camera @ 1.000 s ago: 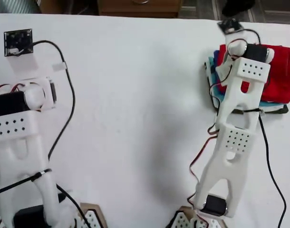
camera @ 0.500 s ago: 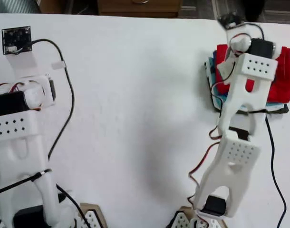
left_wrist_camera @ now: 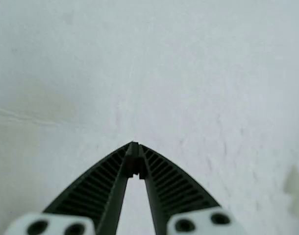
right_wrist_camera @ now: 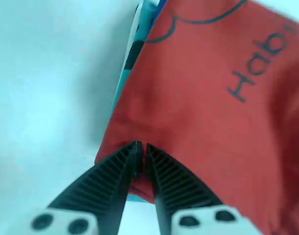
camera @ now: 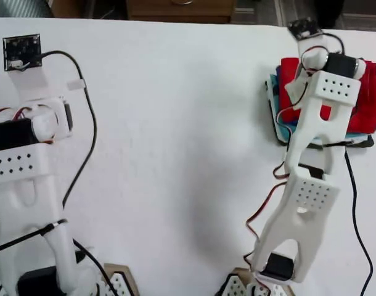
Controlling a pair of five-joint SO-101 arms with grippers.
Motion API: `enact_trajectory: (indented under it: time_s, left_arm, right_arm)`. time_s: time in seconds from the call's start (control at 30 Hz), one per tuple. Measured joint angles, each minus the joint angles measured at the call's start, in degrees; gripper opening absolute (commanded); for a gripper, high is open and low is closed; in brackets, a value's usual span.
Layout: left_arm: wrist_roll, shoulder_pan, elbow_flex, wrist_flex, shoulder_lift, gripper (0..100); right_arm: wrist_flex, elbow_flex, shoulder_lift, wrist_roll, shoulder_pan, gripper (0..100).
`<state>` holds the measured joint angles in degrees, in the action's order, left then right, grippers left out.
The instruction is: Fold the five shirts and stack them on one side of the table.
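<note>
Stack of folded shirts [camera: 367, 126] sits at the desk's [camera: 175, 123] right edge, red shirt [camera: 371, 98] on top, with blue, teal and dark layers poking out at the edges beneath. The right arm [camera: 308, 185] reaches over it. Right pincer [right_wrist_camera: 139, 149] has its tips together with no gap, low over the red shirt just inside its near edge; can't tell if any fabric is pinched. Left pincer [left_wrist_camera: 134, 149] is likewise closed tip to tip over bare desk, well apart from the stack, on the left arm [camera: 24, 179] at the far left side.
</note>
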<state>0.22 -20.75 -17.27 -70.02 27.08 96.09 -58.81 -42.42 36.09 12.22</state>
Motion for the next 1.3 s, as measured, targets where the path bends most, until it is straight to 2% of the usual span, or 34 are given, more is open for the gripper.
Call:
enact_trajectory:
  time_s: [0.3, 0.4, 0.63, 0.8, 0.97, 1.3]
  left_arm:
    - [0.0, 0.0, 0.0, -3.43, 0.0, 3]
    - [0.0, 0.0, 0.0, -4.57, 0.0, 3]
    - [-2.11, 0.18, -1.32, -9.76, 5.8, 3]
    - [-8.09, 4.84, -13.54, -5.36, 23.47, 3]
    - [-12.4, 6.07, -33.93, 1.23, 39.12, 3]
    - [-23.21, 6.77, -59.96, 13.36, 54.33, 3]
  right_arm:
    - [3.16, 0.0, 0.88, 0.0, 0.7, 2.1]
    - [3.6, 0.0, 6.51, -0.44, 0.7, 2.1]
    - [3.96, 7.12, 26.29, -7.91, -0.62, 2.1]
    - [3.96, 25.23, 43.87, -10.81, -8.18, 2.1]
    - [0.88, 46.95, 63.3, -18.29, -16.0, 2.1]
    - [-16.88, 100.4, 92.84, -21.1, -17.85, 2.1]
